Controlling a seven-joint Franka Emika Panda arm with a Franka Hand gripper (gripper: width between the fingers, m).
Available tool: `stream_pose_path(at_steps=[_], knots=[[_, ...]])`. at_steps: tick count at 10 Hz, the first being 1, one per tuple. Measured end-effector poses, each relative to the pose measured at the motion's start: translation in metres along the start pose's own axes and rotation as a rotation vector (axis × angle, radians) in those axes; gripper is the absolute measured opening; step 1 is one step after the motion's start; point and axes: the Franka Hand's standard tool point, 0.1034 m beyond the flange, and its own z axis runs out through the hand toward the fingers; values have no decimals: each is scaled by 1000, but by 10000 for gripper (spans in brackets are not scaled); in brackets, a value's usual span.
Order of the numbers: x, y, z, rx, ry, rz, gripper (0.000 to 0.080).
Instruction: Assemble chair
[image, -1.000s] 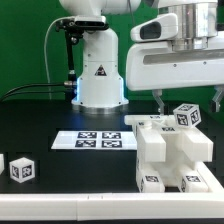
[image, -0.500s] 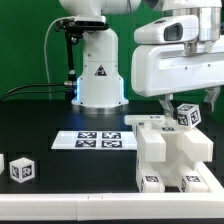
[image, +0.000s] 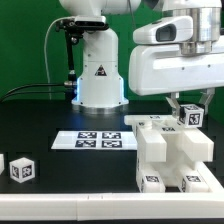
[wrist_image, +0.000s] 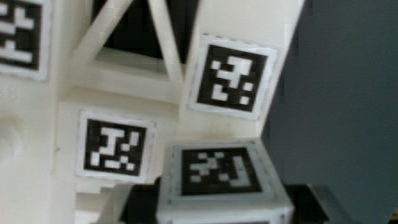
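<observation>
Chair (image: 165, 150), stepped stack of chunky white plastic tagged blocks: on black table (image: 70, 190), exterior view's right | small white tagged cube (image: 188, 117) on top, held in gripper (image: 188, 107) | fingers closed on cube | remaining approach judged straight down.

White chair (image: 168, 152), black-and-white tags (wrist_image: 231, 74)

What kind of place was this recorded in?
Most likely a robotics lab bench: a white robot base stands on a black table, beside a marker board and tagged white chair parts.
</observation>
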Motion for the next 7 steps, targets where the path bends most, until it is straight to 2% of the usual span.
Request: stream_pose_path(at_steps=[3,7], knots=[[1,-6,0,2,12,318,281],[2,-3,0,7,16,632,282]])
